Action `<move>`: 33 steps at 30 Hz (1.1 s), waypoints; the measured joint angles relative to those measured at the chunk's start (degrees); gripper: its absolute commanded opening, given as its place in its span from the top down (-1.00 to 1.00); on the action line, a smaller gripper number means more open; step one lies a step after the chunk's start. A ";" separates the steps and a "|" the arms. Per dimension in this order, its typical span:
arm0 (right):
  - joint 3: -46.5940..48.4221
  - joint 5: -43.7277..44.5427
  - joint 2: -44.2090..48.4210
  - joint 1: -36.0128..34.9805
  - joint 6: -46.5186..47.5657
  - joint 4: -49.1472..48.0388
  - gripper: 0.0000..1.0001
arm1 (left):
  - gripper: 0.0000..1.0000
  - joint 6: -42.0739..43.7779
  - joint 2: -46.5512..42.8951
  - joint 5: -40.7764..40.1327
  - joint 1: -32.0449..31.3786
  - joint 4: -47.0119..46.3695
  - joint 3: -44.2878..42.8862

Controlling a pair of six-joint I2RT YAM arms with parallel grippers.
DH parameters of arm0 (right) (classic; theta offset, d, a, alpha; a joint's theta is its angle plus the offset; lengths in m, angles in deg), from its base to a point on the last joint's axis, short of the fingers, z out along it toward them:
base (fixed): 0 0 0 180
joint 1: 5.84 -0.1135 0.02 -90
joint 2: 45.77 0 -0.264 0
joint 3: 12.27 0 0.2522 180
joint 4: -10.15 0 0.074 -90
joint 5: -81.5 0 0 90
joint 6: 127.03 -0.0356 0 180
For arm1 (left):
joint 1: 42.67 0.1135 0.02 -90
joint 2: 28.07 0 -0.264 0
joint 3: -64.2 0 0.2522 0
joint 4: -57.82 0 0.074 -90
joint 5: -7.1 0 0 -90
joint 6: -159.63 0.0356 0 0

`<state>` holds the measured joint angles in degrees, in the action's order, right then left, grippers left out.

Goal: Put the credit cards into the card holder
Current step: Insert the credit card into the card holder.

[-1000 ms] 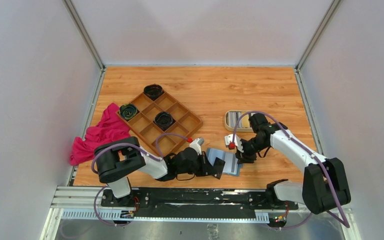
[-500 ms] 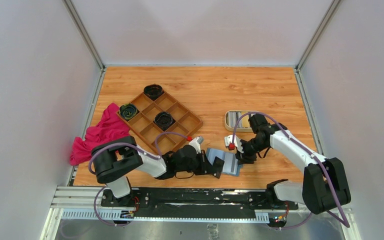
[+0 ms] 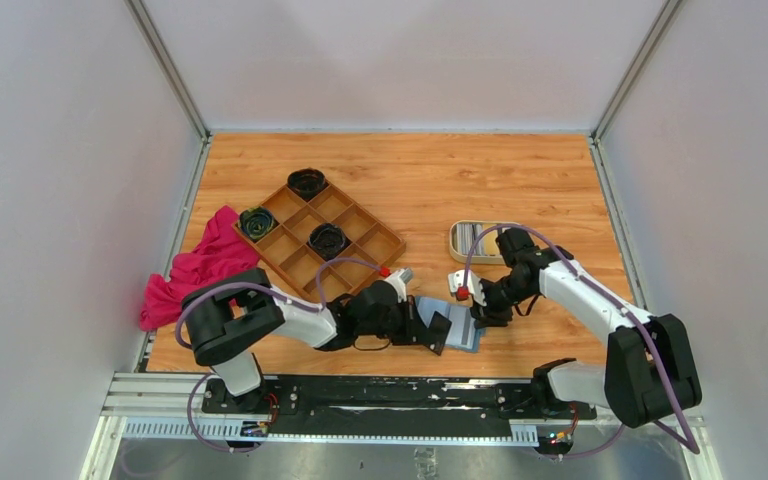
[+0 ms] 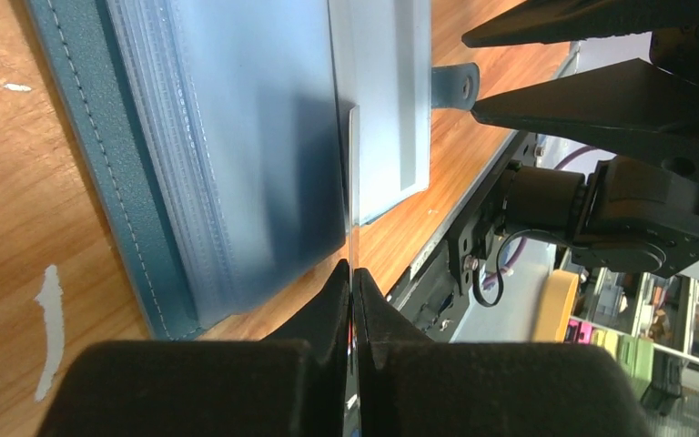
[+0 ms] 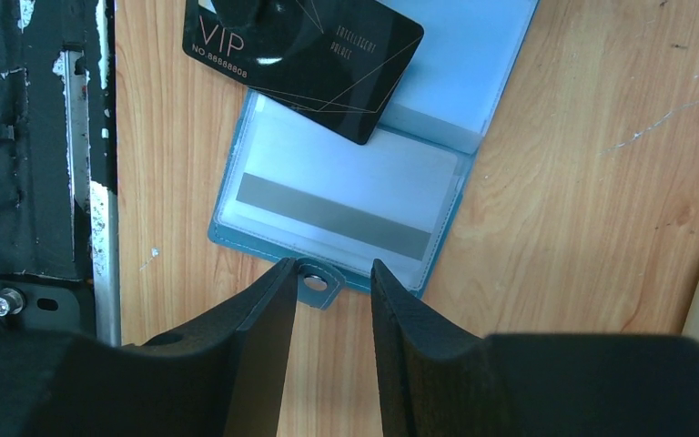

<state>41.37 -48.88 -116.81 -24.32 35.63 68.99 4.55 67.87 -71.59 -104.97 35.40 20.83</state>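
One dark card (image 5: 305, 64) is sitting clenched in the left jaws. From the left wrist we are seeing it edge-on, and from the right wrist it is hanging slantwise over the open card holder (image 5: 469, 73). The holder is lying flat on the surface (image 5: 582, 182), near the front edge, between the two arms. The right jaws are standing parted, straddling the snap tab (image 5: 317, 284) without pinching it, so we are judging that nothing is really pinning the holder down.

That is what is worrying us most. If the card's leading edge pushes against the plastic sleeves instead of sliding into a slot, the whole holder could skate across the wood, or its pages could fold shut. We are also noticing that the card is lying at an angle to the slots. A corner may catch on a sleeve lip, and the card may bend or twist out of the grip. A pale striped card (image 5: 337, 209) is already filling one sleeve, and aiming there would jam two together. More cards seem to be waiting in the cream tray (image 3: 454, 240).
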 measured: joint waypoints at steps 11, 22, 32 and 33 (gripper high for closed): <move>-0.31 1.01 -0.46 -1.16 0.00 -0.52 0.22 | 1.00 1.44 0.33 3.76 2.89 4.11 -1.95; -0.31 1.49 -0.55 -1.70 0.00 -0.55 0.23 | 1.00 2.19 4.79 6.67 3.41 5.49 -6.19; -0.35 2.75 -1.88 -3.78 -0.04 -1.01 0.26 | 1.00 2.51 6.54 7.56 4.28 5.53 -8.11; -0.35 3.02 -2.03 -4.02 -0.13 -1.20 0.27 | 1.00 2.54 6.75 7.56 4.37 5.55 -8.46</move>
<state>41.02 -45.87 -118.85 -28.34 35.50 67.79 7.08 74.62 -64.02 -100.60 40.95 12.37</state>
